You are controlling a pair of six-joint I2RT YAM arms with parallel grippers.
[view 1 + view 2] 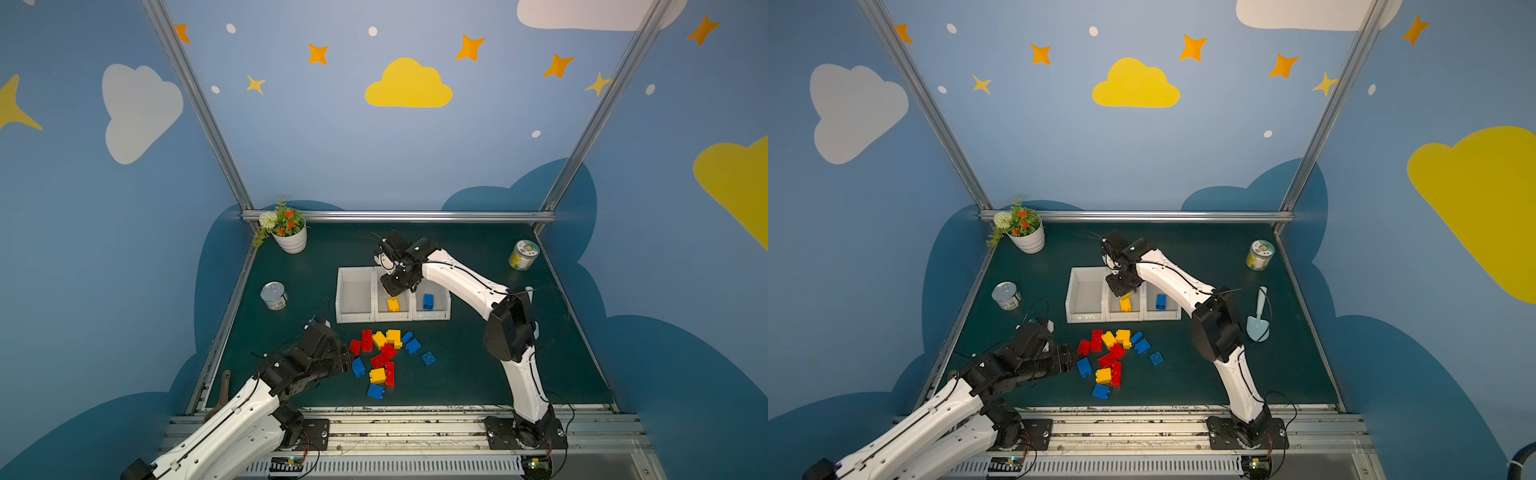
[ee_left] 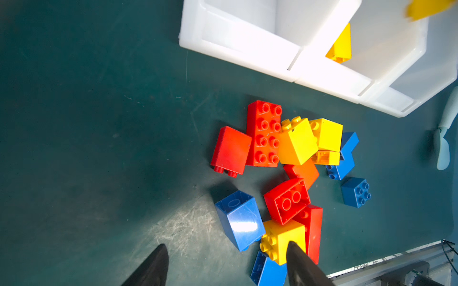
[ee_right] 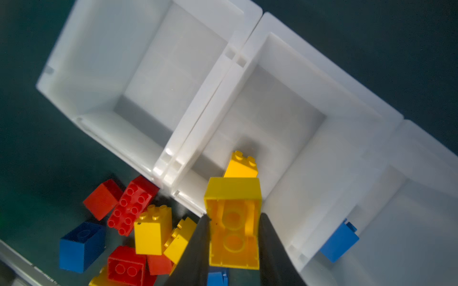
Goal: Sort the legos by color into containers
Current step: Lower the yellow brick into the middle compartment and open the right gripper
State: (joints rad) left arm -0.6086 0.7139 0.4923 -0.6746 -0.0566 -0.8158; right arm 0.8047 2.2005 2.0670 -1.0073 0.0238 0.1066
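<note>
Fingers of the right gripper are clamped on the long sides of a yellow brick, its hollow underside toward the wrist camera. The brick hangs above the near part of the middle container, where a second yellow brick lies on the floor; the right container holds a sorted blue brick. The left gripper is released, fingers spread and gripping nothing, low at the left edge of the pile of red, yellow and blue bricks on the green mat, just beside a loose blue brick.
</note>
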